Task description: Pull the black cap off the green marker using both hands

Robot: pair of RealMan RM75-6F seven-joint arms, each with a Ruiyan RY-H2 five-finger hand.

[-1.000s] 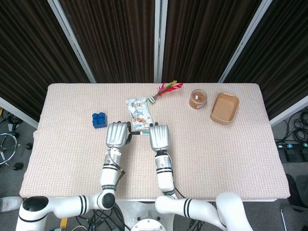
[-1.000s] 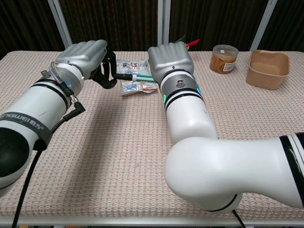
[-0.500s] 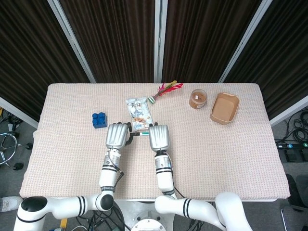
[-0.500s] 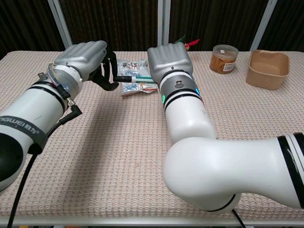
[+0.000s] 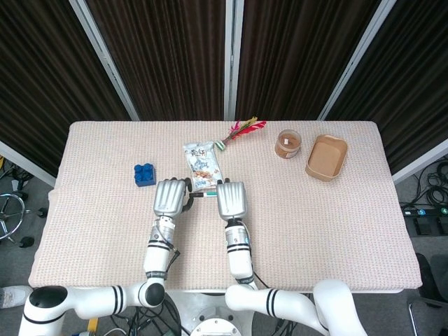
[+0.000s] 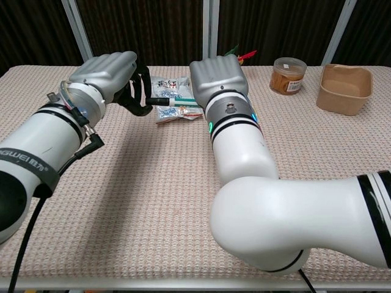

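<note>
The green marker (image 6: 185, 99) is held level above the table between my two hands, over the near end of a snack packet. Its black cap (image 6: 156, 101) points towards my left hand (image 6: 109, 74), whose dark fingers curl around it. My right hand (image 6: 216, 75) grips the green body, most of which its knuckles hide. In the head view the marker (image 5: 203, 194) shows only as a short strip between the left hand (image 5: 171, 197) and the right hand (image 5: 231, 199). Cap and body look joined.
A snack packet (image 5: 201, 162) lies just beyond the hands. A blue brick (image 5: 144, 174) sits to the left. At the back are a red and yellow feathered toy (image 5: 242, 129), a lidded jar (image 5: 288, 143) and a brown paper bowl (image 5: 326, 157).
Both hands keep their grip on the marker. The left hand and the cap end have stayed in place.
</note>
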